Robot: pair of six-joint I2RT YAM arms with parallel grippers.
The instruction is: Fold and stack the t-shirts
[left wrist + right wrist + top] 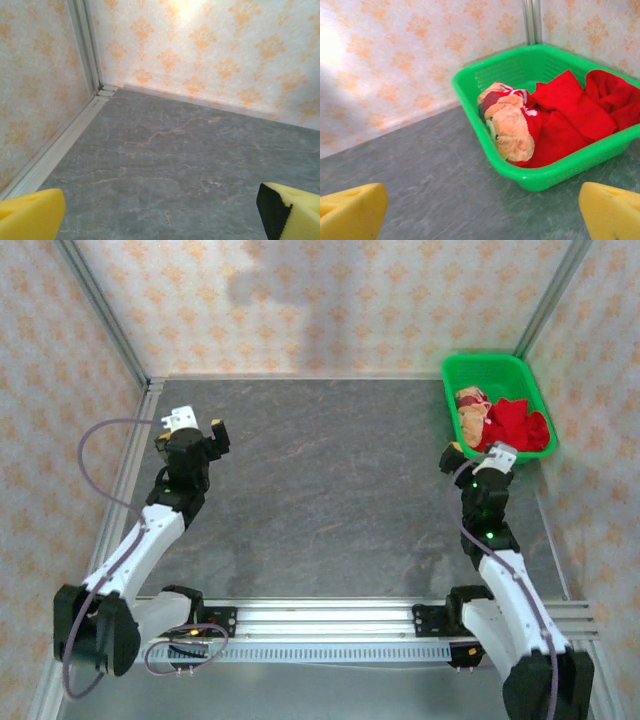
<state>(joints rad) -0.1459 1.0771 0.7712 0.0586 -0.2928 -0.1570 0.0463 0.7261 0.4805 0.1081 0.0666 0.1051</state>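
Left gripper (pixel 198 426) wide open and empty, over bare table (pixel 330 470) at centre left, near the left wall (pixel 60 390). Right gripper (pixel 477 453) wide open and empty, just short of the green basket (pixel 485 363) in the upper-right corner. Red t-shirt (pixel 512 426) crumpled inside the basket, bear print at its left end; the heap runs across the basket's width.

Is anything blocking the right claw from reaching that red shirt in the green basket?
Only the near wall of the green basket: the red t-shirt lies crumpled behind it, inside. The right gripper, jaws open, sits just outside; nothing visible covers the shirt from above.
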